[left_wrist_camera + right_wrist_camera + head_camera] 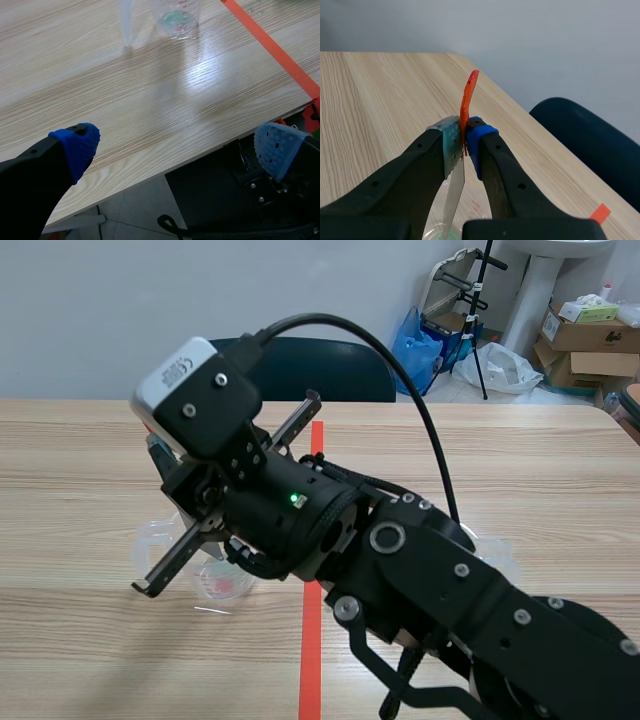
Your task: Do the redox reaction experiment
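My right gripper (465,137) is shut on a thin spatula (468,95) with an orange handle. Its metal blade points down toward a clear beaker (440,234) just under the fingers. In the scene view the right arm reaches past the middle tape line, and its gripper (172,462) hangs over that beaker (222,580), which holds a little greenish liquid. My left gripper (175,145) stands open and empty over the table's front edge. The beaker (177,20), with red markings, stands well ahead of it.
The beaker has a clear handle, seen in the scene view. More clear glassware (497,558) sits right of the tape line (312,640). A dark chair (320,368) is behind the table.
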`<state>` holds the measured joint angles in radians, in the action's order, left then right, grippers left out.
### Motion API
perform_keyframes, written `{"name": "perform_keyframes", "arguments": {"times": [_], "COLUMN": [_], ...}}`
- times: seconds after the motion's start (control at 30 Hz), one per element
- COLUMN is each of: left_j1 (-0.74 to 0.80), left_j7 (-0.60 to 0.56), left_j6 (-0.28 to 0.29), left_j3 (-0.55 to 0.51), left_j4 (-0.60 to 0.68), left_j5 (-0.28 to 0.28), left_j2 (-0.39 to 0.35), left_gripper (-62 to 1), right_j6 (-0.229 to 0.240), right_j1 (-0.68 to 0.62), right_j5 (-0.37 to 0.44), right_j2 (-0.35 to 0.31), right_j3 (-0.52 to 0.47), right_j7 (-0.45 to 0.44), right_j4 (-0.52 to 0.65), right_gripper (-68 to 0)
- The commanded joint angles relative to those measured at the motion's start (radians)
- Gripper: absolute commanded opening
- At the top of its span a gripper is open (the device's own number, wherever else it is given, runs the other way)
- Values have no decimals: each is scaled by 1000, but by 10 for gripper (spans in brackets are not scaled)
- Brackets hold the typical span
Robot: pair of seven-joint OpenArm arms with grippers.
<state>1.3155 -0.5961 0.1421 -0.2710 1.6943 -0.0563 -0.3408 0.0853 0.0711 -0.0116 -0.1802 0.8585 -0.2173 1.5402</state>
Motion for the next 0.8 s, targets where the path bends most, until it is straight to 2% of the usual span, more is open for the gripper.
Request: {"name": "perform_keyframes", "arguments": {"times": [0.0, 0.47, 0.6, 0.77], "left_j1": [1, 1, 1, 1], "left_j7": [-13, -13, -8, -5], "left_j6": [2, 3, 3, 3], "left_j3": [-6, -6, -6, -6], "left_j4": [14, 14, 14, 14], "left_j5": [-6, -6, -6, -6], "left_j2": [-4, -4, -4, -4], "left_gripper": [14, 14, 14, 14], "right_j6": [-6, -9, -11, -11], "right_j1": [12, 12, 12, 12], "right_j5": [14, 107, 140, 159], "right_j2": [1, -40, -44, -44], "right_j3": [-3, -3, -13, -38], "right_j7": [6, 223, 272, 287], "right_j4": [39, 297, 340, 347], "right_gripper": [-662, -662, -662, -662]}}
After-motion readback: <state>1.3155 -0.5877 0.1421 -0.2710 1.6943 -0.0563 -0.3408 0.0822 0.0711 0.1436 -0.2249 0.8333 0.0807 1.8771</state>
